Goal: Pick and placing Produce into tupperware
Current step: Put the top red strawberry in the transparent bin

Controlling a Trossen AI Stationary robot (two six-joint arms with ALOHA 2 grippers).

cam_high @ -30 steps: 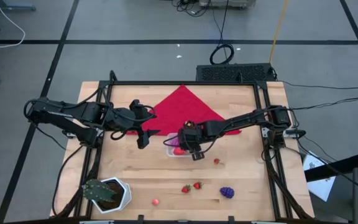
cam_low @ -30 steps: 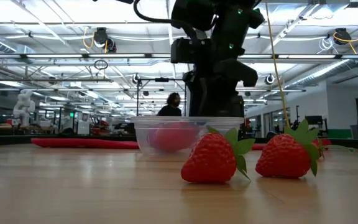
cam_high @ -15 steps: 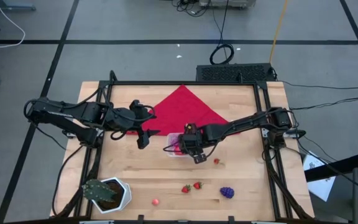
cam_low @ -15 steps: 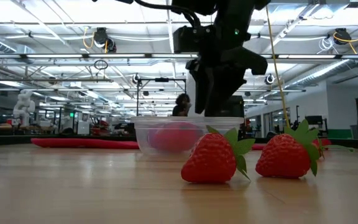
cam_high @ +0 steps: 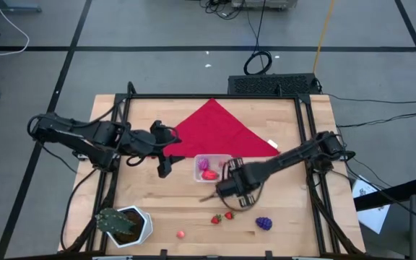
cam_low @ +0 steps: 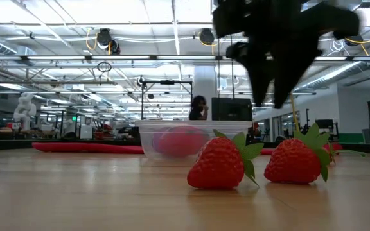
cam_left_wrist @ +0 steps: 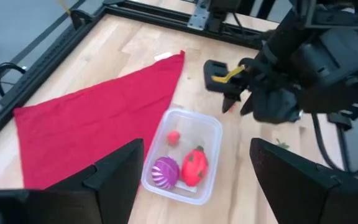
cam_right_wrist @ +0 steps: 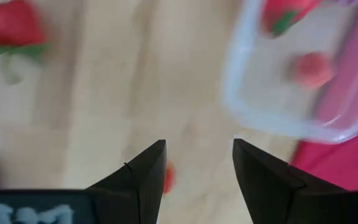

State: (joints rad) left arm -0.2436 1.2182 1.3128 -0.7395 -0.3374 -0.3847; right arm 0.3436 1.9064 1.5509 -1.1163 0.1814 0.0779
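Observation:
The clear tupperware (cam_high: 211, 168) sits on the wood by the red cloth's near edge and holds a round purple striped piece (cam_left_wrist: 165, 171), a strawberry (cam_left_wrist: 193, 167) and a small red ball (cam_left_wrist: 174, 137). Two strawberries (cam_high: 222, 217), a grape bunch (cam_high: 264, 223) and a red ball (cam_high: 181, 234) lie on the table toward the near edge. My right gripper (cam_high: 219, 193) hovers open and empty just near-right of the tub, above the wood (cam_right_wrist: 197, 168). My left gripper (cam_high: 166, 164) waits open to the tub's left (cam_left_wrist: 207, 180).
A big red triangular cloth (cam_high: 219, 130) lies flat on the far half of the table. A green plant in a white pot (cam_high: 125, 224) stands at the near left corner. A black frame (cam_high: 215, 97) edges the table. A person shows in the room beyond (cam_low: 199, 109).
My right gripper has left its place over the tub and swung toward the table's near edge, a little to the right, coming out over bare wood beside the tub. The tub's contents now show uncovered from above. The tub has stayed where it was.

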